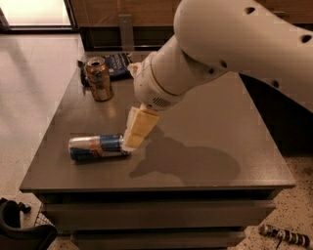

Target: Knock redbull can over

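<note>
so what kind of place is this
Likely an indoor office or break area: a dark table on a polished speckled floor, with wood panelling behind. The gripper hangs by one end of the redbull can, which lies on its side.

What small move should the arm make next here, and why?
Probably lift the gripper straight up and away. The redbull can already lies on its side on the table, so the knock looks done; the gripper sits at one end of the can, and pushing further would likely only roll it.
</note>
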